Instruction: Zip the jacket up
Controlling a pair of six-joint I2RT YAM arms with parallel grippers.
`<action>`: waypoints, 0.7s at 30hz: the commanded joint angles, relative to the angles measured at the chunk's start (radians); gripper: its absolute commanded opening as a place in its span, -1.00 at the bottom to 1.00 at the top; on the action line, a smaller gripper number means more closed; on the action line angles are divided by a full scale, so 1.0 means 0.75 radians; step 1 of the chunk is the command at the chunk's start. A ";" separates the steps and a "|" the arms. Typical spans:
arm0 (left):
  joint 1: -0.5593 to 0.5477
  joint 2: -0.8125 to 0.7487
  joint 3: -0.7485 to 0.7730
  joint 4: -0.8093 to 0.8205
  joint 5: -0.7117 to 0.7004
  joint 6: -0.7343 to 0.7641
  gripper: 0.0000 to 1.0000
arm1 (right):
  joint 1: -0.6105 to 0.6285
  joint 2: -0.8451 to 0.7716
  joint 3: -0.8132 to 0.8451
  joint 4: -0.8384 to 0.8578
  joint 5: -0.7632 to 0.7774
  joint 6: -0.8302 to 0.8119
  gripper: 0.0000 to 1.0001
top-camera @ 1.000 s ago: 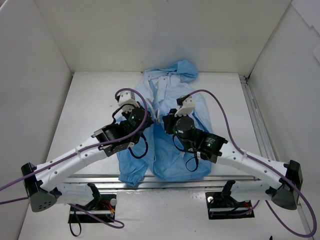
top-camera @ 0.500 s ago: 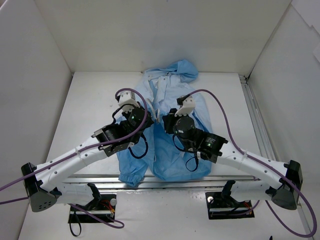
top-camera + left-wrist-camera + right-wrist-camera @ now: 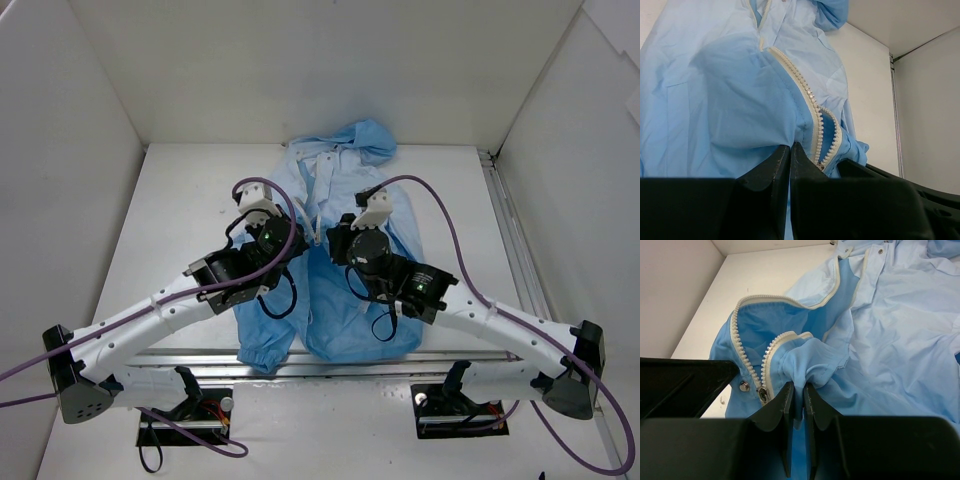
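The light blue jacket (image 3: 325, 310) lies flat along the middle of the table, hood (image 3: 368, 138) at the far end and front partly unzipped. My left gripper (image 3: 303, 236) and right gripper (image 3: 330, 240) meet over its middle, on either side of the zipper. In the left wrist view the left gripper (image 3: 790, 148) is shut on a peak of jacket fabric just left of the cream zipper teeth (image 3: 807, 95). In the right wrist view the right gripper (image 3: 799, 389) is shut on a bunched fold of fabric just right of the zipper slider (image 3: 761, 393) and a metal snap (image 3: 744, 386).
White walls enclose the table on three sides. A metal rail (image 3: 510, 230) runs along the right side and another (image 3: 330, 355) along the near edge under the jacket's hem. Purple cables (image 3: 440, 215) loop above both arms.
Both grippers have stayed in place, still holding the fabric. The jacket otherwise lies as before.
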 commanded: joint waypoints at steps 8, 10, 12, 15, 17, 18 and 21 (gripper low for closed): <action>-0.015 -0.042 0.010 0.111 0.001 0.107 -1.00 | -0.002 0.017 0.101 0.051 0.028 -0.007 -1.00; -0.015 -0.050 0.010 0.115 0.005 0.146 -1.00 | 0.002 0.005 0.096 0.051 0.018 -0.013 -1.00; -0.015 -0.058 0.002 0.121 0.009 0.175 -1.00 | 0.002 -0.007 0.086 0.051 0.010 -0.011 -1.00; -0.015 -0.063 -0.014 0.148 0.040 0.220 -1.00 | -0.002 -0.017 0.094 0.043 0.002 -0.013 -1.00; -0.015 -0.054 -0.016 0.156 0.061 0.234 -1.00 | 0.000 -0.013 0.102 0.038 -0.002 -0.013 -1.00; -0.015 -0.050 -0.016 0.164 0.073 0.240 -1.00 | -0.002 -0.011 0.107 0.038 -0.002 -0.011 -1.00; -0.015 -0.034 -0.004 0.166 0.118 0.267 -1.00 | 0.002 -0.007 0.115 0.036 -0.006 -0.013 -1.00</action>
